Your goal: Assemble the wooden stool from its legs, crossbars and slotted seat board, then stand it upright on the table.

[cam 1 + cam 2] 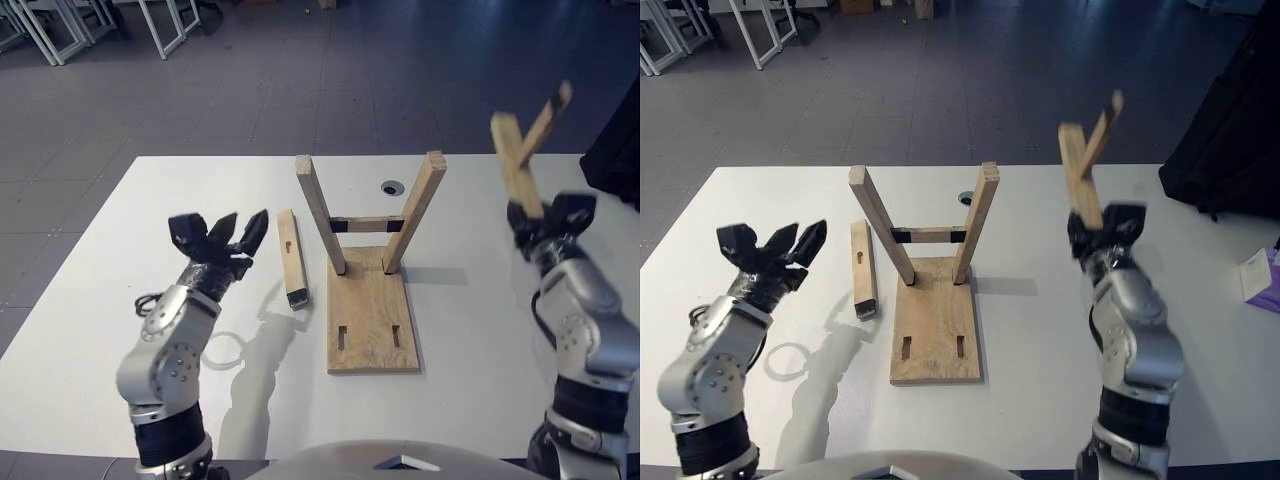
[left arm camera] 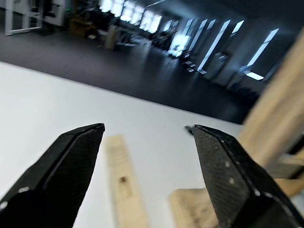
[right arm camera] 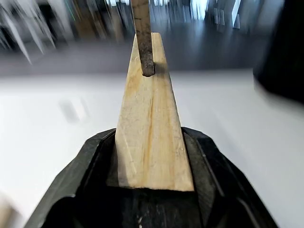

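Your right gripper (image 1: 545, 222), clamped on a leg (image 1: 517, 165) at upper right, could topple the two standing legs (image 1: 322, 215) on the centre board (image 1: 370, 312) if it swings down; your left gripper (image 1: 230, 232) hangs open left of centre.

the slotted seat board (image 1: 936, 340) lies flat on the table (image 1: 1040, 330), two legs (image 1: 880, 225) standing in it, joined by a crossbar (image 1: 930, 235). a loose leg (image 1: 863, 268) lies at its ten o'clock. left gripper (image 1: 775, 245) at nine, fingers spread; right gripper (image 1: 1098, 228) at two, clamping a raised leg (image 1: 1078, 170) (second crossbar (image 1: 1106, 122) attached).
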Tool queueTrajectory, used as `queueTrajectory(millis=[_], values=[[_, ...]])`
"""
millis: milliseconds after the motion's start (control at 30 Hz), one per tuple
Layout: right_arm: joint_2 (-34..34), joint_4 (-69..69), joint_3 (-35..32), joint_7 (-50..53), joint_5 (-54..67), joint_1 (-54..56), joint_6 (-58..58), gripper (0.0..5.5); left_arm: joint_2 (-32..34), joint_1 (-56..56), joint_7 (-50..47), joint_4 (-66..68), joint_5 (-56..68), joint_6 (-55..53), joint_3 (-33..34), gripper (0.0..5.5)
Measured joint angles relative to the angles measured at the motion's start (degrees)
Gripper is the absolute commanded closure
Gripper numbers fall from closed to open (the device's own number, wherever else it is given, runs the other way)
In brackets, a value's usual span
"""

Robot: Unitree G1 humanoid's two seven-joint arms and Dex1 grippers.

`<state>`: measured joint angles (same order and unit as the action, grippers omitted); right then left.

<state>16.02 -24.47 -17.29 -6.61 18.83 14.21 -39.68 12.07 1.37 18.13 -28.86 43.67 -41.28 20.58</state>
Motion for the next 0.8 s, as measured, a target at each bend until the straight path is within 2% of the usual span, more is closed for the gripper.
queueTrajectory(millis=[100,167,267,367,533,600,667,800], values=[[0.00,-4.86,0.03,-4.23,10.15,5.55,-3.90,3.49,7.70,1.02,11.32,-0.42,18.98,-9.56,0.70,1.35],[-0.35,-6.51,-0.67,-6.32,21.86,8.72,-8.41,3.49,12.17,3.52,16.36,0.16,29.39,-14.30,0.57,1.32],[-0.61,-7.07,-0.55,-9.01,41.46,10.32,-13.99,3.49,13.06,9.20,16.87,4.09,37.14,-16.12,-0.71,1.32],[2.05,-9.32,4.01,-13.42,56.28,10.26,-19.61,3.49,13.25,15.30,17.13,8.87,41.73,-19.86,-6.72,1.32],[2.53,-10.75,10.02,-10.92,62.43,7.55,-19.05,3.49,13.86,15.38,17.50,11.43,43.86,-21.53,-9.43,1.32],[3.04,-11.14,11.15,-10.49,63.86,6.79,-17.75,3.49,14.28,15.35,17.23,12.42,47.27,-21.61,-9.14,1.32],[5.02,-11.56,13.15,-10.24,64.35,5.35,-18.27,3.49,14.96,15.76,17.59,12.83,55.71,-21.09,-6.80,1.32],[7.65,-12.84,15.29,-11.85,64.04,2.35,-17.42,3.49,17.23,16.36,16.16,14.35,61.05,-20.24,-5.96,1.32]])
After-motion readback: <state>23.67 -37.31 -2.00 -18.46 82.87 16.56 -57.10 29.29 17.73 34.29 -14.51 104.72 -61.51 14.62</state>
